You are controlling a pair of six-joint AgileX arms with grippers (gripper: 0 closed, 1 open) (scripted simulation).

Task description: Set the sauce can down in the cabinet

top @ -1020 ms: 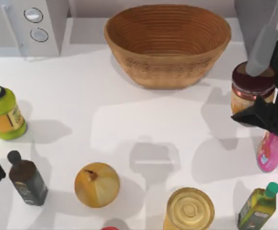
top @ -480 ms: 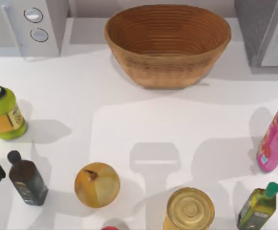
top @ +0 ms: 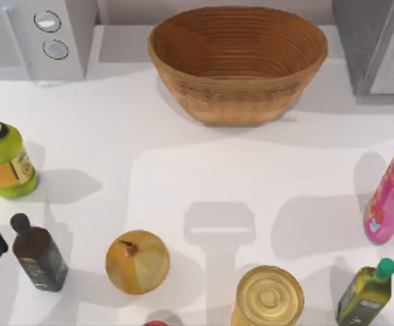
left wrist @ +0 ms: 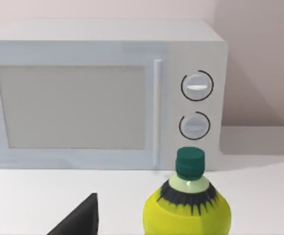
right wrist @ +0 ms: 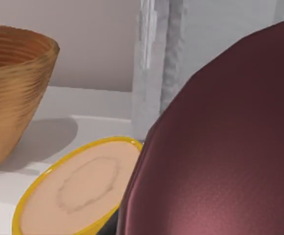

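Right wrist view: sauce can [right wrist: 220,147] close before camera, cabinet [right wrist: 181,54] behind; end effector state cannot tell.

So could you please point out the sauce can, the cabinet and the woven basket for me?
sauce can [right wrist: 220,147]: right wrist view, on its dark maroon top.
cabinet [top: 360,41]: top view, on its grey side wall.
woven basket [top: 238,102]: top view, on its outer front wall.
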